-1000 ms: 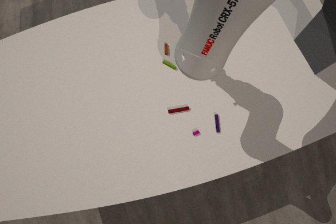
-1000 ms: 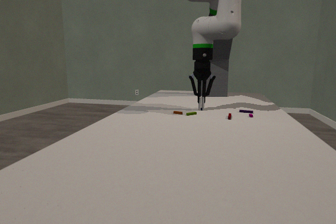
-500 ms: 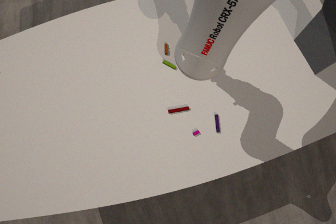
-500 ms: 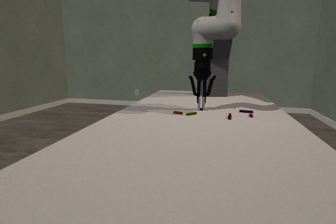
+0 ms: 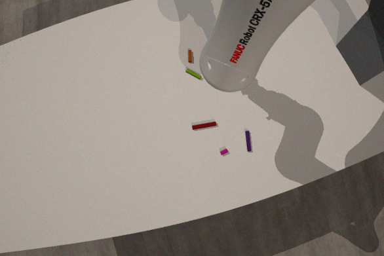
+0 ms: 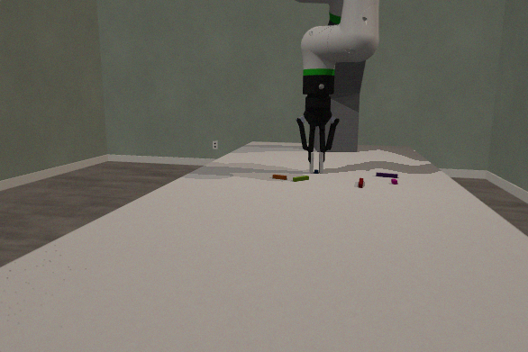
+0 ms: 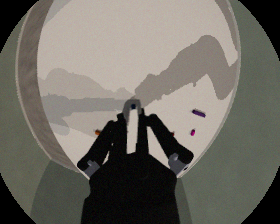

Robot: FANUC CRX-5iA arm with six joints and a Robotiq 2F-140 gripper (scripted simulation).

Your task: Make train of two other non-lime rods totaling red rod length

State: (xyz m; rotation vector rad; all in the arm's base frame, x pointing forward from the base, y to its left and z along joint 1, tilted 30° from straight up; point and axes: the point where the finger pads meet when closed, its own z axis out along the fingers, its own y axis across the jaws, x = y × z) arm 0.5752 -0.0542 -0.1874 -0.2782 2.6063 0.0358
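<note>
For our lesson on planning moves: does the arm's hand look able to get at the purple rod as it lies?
Probably yes. The purple rod lies flat with nothing over it, apart from the magenta rod and the red rod. The hand holds nothing.

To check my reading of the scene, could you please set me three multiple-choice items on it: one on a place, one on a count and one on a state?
1. Which rod lies closest to the lime rod? A purple. B orange. C magenta.
2. How many rods does the top view show? A three. B five. C eight.
3. How does the gripper stand? A lying sideways. B raised high. C pointing straight down, tips near the table.

B: the orange rod lies just beside it.
B: orange, lime, red, purple and magenta.
C: the exterior view shows it upright and low.
</note>
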